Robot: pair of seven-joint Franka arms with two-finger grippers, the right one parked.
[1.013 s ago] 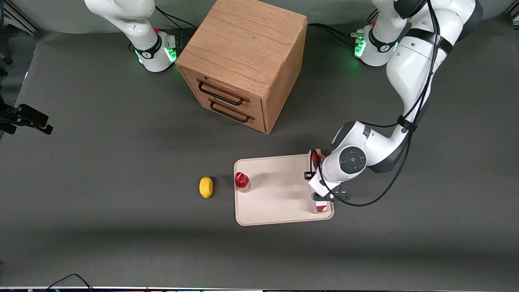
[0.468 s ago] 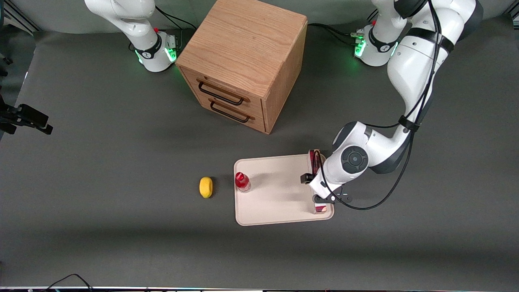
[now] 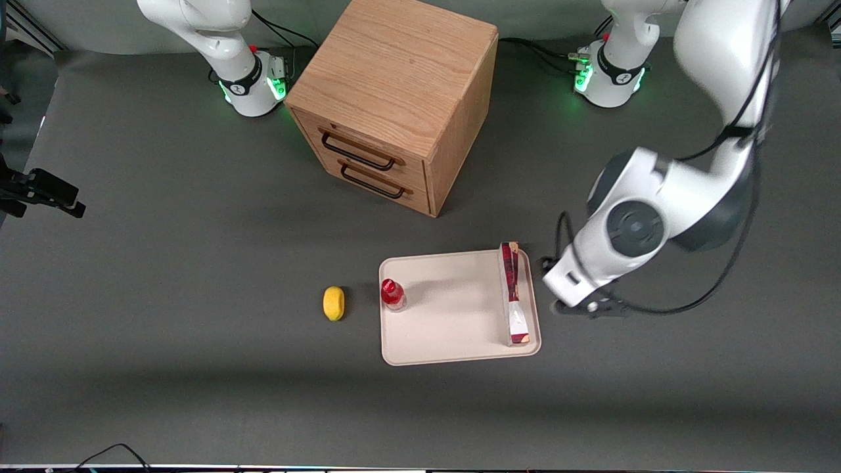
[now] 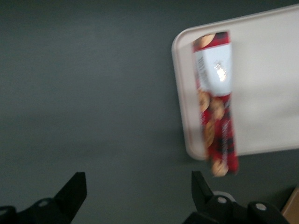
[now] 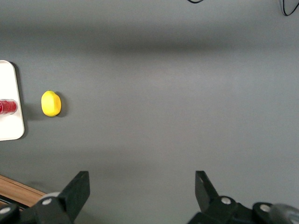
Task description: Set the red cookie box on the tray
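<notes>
The red cookie box [image 3: 513, 292] [image 4: 216, 102] lies flat on the tray [image 3: 447, 322] [image 4: 268, 93], along the tray's rim toward the working arm's end. Its end farther from the front camera juts slightly over the rim. My gripper [image 3: 573, 306] [image 4: 138, 183] hangs above the bare table beside the tray, toward the working arm's end, apart from the box. It is open, with nothing between its fingers.
A small red-capped bottle [image 3: 392, 293] stands on the tray, by the middle of its edge toward the parked arm's end. A yellow lemon-like object [image 3: 334, 303] lies on the table beside it. The wooden drawer cabinet [image 3: 394, 98] stands farther from the front camera than the tray.
My gripper has let go of the box, risen and moved off the tray toward the working arm's end. The box stays lying on the tray.
</notes>
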